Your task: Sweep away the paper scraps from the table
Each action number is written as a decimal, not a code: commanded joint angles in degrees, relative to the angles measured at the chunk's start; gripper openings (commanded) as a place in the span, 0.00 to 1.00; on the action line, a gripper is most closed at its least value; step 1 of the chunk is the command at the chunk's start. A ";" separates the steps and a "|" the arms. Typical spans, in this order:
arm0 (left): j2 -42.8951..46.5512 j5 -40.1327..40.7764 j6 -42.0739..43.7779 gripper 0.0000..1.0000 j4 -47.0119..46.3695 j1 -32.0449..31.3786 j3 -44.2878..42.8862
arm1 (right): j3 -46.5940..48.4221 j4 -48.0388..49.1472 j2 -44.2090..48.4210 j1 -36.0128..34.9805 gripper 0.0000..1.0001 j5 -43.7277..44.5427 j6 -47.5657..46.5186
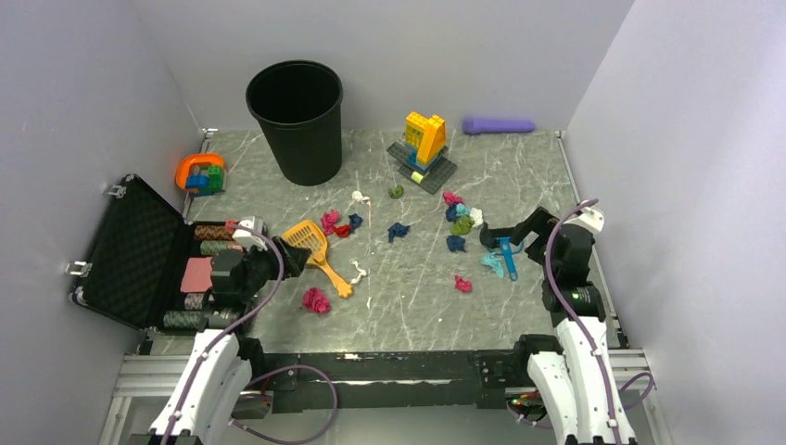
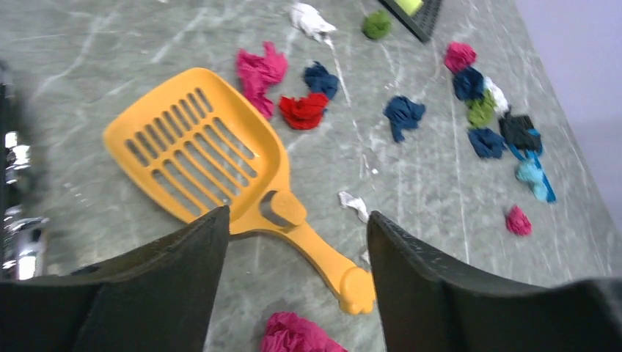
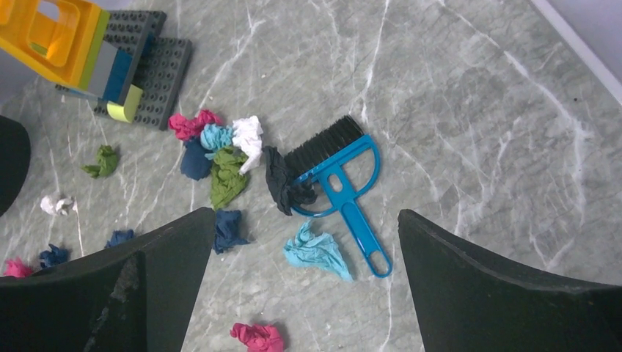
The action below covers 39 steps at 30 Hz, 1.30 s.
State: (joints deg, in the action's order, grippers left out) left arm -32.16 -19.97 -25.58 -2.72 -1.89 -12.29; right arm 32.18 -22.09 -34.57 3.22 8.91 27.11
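Note:
Paper scraps lie across the table (image 1: 528, 185): a magenta wad (image 1: 316, 300), magenta, red and navy ones (image 1: 341, 224) by the orange scoop (image 1: 318, 250), and a mixed cluster (image 1: 461, 215) at mid-right. My left gripper (image 1: 291, 259) is open and empty over the scoop's handle (image 2: 323, 257), with the magenta wad (image 2: 293, 334) just below it. My right gripper (image 1: 535, 235) is open and empty above a blue brush (image 3: 341, 172) and a teal scrap (image 3: 317, 251). The left gripper (image 2: 297, 218) and right gripper (image 3: 304, 216) both show wide gaps.
A black bin (image 1: 297, 120) stands at the back left. A yellow-and-blue brick build (image 1: 424, 144) and a purple cylinder (image 1: 499, 125) are at the back. An open black case (image 1: 139, 250) lies at the left edge, with an orange-and-blue toy (image 1: 201, 173) behind it.

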 commanded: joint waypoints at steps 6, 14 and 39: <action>-11.36 -9.04 0.90 0.69 -11.07 -6.35 -2.27 | 1.04 3.91 -11.14 -0.04 1.00 -1.24 0.45; -19.02 -2.93 2.43 0.76 -10.30 -17.66 -6.17 | 1.49 8.21 -23.80 -0.06 0.97 -1.34 4.61; -21.16 -1.14 4.42 0.79 -7.58 -22.72 -9.17 | 13.81 15.65 -54.60 -20.86 0.89 -4.59 14.60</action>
State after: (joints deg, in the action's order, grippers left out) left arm -54.83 -21.93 -22.50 -9.78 -24.36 -20.16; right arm 42.63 -8.75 -87.18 -13.50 6.09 38.46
